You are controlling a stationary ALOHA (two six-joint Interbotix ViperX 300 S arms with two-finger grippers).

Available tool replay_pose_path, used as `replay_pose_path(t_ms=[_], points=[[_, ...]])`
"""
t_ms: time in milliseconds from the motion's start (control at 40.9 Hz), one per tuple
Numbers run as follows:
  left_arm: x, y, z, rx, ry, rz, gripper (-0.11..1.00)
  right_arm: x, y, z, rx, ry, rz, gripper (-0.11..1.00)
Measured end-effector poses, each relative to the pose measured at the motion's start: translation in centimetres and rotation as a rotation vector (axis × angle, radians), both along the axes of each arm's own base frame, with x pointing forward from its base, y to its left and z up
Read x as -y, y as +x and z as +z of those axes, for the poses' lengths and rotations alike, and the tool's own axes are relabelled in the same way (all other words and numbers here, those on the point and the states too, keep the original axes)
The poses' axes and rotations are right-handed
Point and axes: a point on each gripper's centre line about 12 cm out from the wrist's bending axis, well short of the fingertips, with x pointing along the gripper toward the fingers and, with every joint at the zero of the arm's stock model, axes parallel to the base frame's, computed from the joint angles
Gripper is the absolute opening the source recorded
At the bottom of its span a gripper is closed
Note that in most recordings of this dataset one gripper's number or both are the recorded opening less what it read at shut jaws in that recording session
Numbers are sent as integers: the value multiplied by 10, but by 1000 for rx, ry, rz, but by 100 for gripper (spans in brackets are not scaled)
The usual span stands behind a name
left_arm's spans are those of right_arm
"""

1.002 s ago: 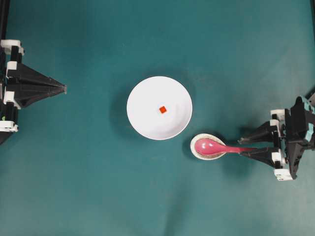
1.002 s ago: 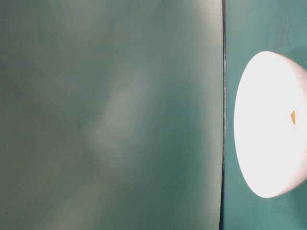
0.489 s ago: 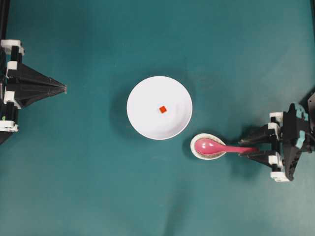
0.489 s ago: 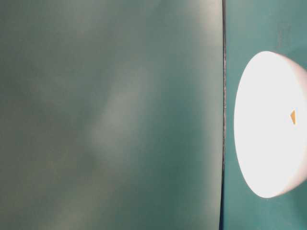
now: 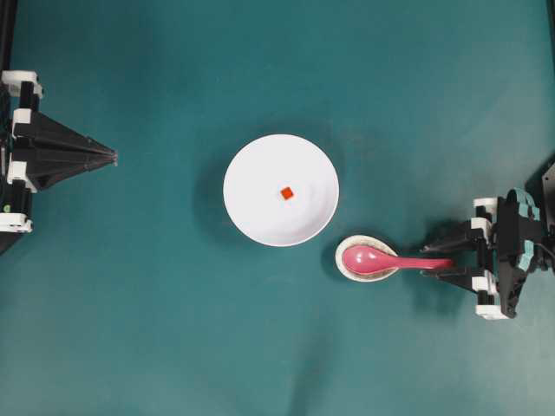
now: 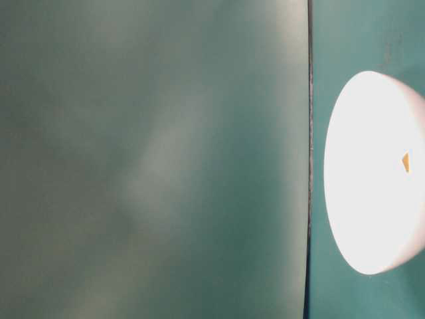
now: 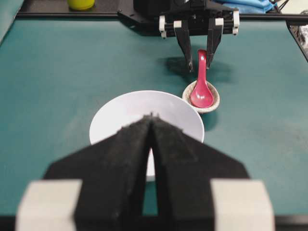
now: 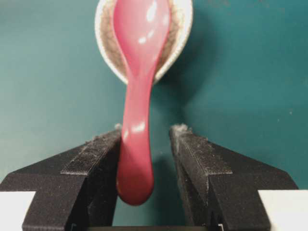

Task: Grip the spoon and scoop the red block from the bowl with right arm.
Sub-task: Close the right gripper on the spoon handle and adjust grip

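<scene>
Right gripper (image 8: 144, 139) sits at the handle end of the spoon (image 5: 381, 259), fingers (image 8: 94, 159) spread wide and straddling the handle. Right wrist view: one finger looks right against the handle, clear gap to the other, so not clamped. Whether that near finger actually touches, can't tell.

Spoon scoop rests in the small speckled dish (image 5: 347, 268), handle sticking out over the dish rim and away from the bowl (image 5: 251, 212), toward the right arm (image 5: 512, 251).

Speckled dish sits just beside the bowl, nearly touching its rim. Red block (image 5: 286, 193) lies near the middle of the bowl, apart from the spoon.

Left gripper (image 5: 111, 157) is parked well away from the bowl on the opposite side from the spoon, fingers pressed together to a point, holding nothing, aimed at the bowl.

Table-level view: only the overexposed bowl, a speck of the block and the green desk (image 5: 173, 329).
</scene>
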Motion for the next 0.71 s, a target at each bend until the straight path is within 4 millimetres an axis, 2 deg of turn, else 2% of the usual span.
replay_pose_path(t_ms=[709], points=[[0,0,0,-5,6,0,0,2,-1,2,21,-12,-4,47]])
